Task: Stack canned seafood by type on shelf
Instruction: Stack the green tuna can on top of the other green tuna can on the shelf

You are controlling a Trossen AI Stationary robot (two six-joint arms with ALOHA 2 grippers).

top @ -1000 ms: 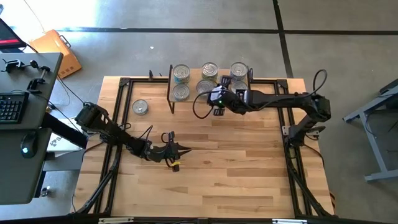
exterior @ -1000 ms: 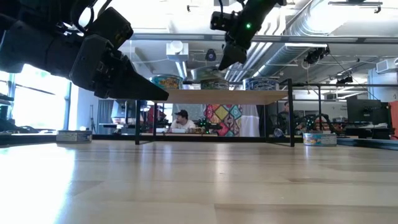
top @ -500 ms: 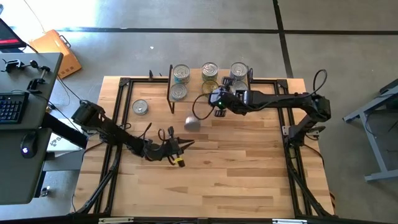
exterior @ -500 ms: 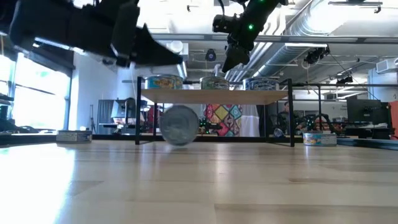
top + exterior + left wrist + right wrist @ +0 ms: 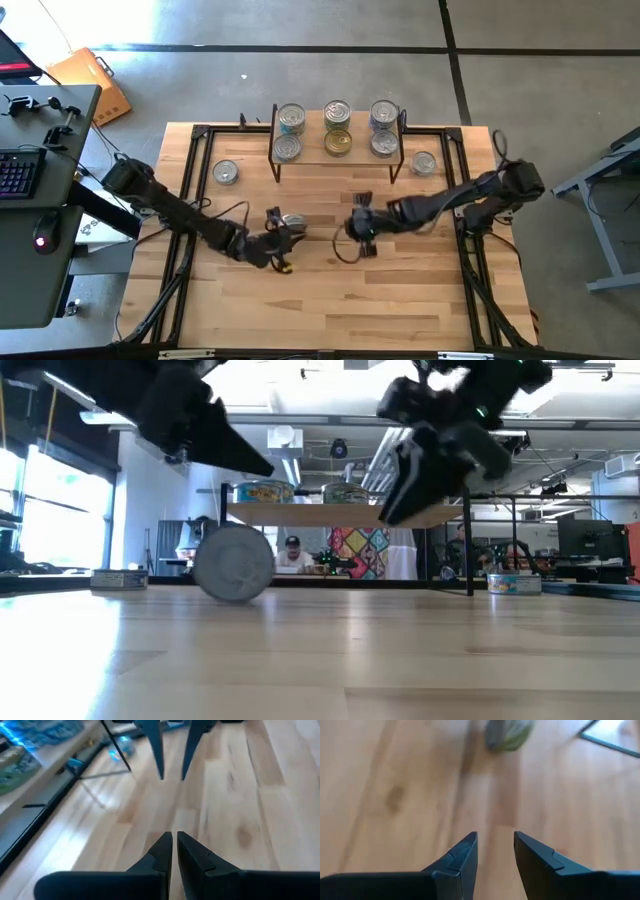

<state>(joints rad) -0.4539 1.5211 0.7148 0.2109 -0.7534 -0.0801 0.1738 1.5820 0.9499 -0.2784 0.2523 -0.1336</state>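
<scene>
Silver-lidded and on its edge, a loose tin (image 5: 234, 563) stood on the wooden tabletop (image 5: 400, 290) in front of the shelf (image 5: 338, 160), just beside the left gripper (image 5: 285, 236), whose jaws were pressed together on nothing. The right gripper (image 5: 356, 226) hung a little way off over bare boards, jaws narrowly apart and empty. Six tins (image 5: 337, 113) sat on the shelf top; two more lay flat on the table, one to its left (image 5: 226, 172) and one to its right (image 5: 423, 162).

Recovering the stray tin probably called for opening the right jaws wider and closing on its rim only once it had settled — a tin on edge would likely roll at a nudge.

The low view showed the tin upright on its rim — from above it was only a pale glint by the left fingers. The right wrist view caught a blurred greenish tin (image 5: 509, 734) ahead of the jaws.
</scene>
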